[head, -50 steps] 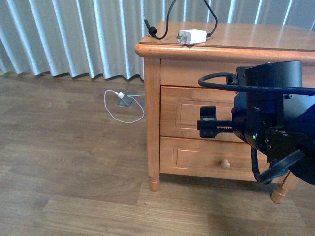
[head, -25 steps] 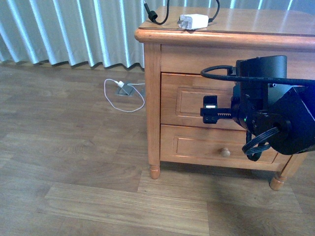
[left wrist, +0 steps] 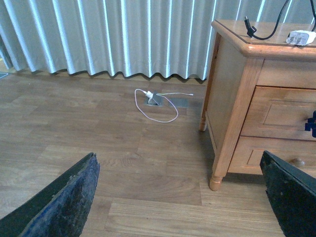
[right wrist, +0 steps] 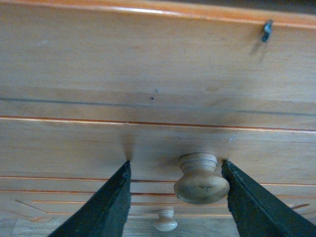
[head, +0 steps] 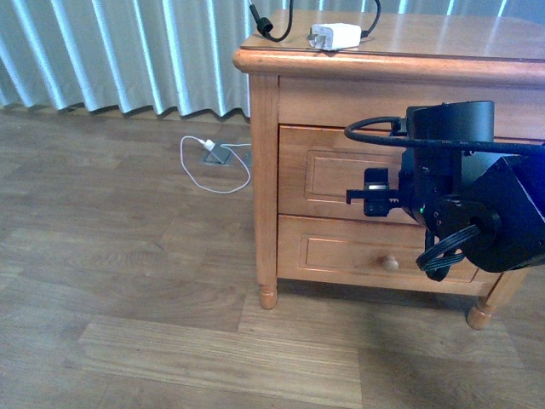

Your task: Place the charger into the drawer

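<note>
While the charger is lying on the cabinet top with the drawer shut, the right hand is sitting apart astride the knob, not clamping yet, the left hand is hanging apart, so opening, picking and placing are all remaining.

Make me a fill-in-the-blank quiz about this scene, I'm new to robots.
1. The small white charger with a black cable lies on ___ of the light-brown wooden cabinet.
2. The upper wooden drawer is ___.
3. The right gripper holds its open fingers either side of the drawer's round wooden ___.
Missing words: top; shut; knob.
</note>
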